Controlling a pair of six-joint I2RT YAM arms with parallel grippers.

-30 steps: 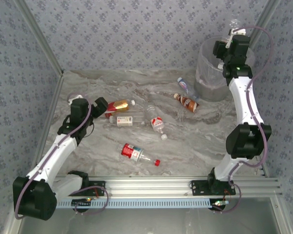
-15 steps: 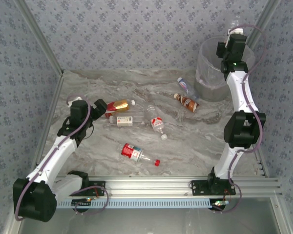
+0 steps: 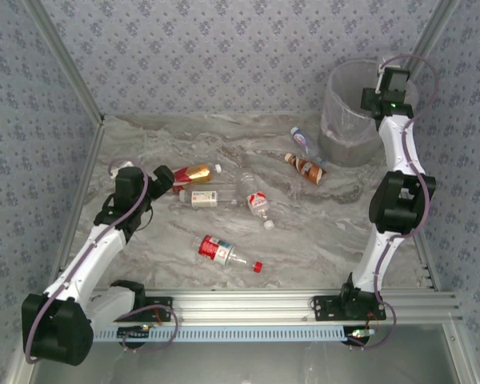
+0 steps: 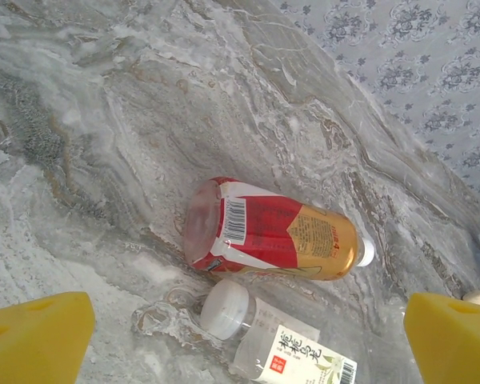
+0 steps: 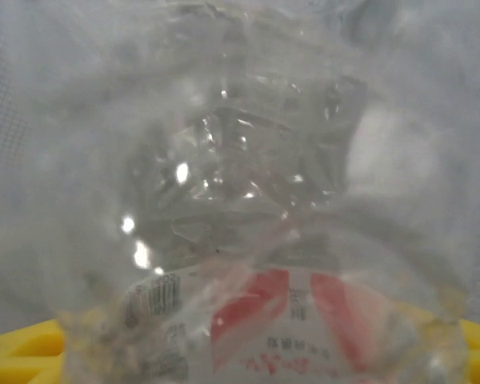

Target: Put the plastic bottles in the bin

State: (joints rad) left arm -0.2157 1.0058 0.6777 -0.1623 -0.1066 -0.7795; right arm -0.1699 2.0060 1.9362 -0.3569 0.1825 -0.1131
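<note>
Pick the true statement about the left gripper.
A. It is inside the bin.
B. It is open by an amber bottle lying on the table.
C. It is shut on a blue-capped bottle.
B: in the left wrist view, the left gripper's yellow fingers stand wide apart, and the amber bottle lies on its side on the table just ahead, untouched.

White arm links (image 3: 88,260), black joints (image 3: 400,200), mauve cables (image 3: 132,200), black base mounts (image 3: 348,304); yellow fingers (image 4: 36,336)
</note>
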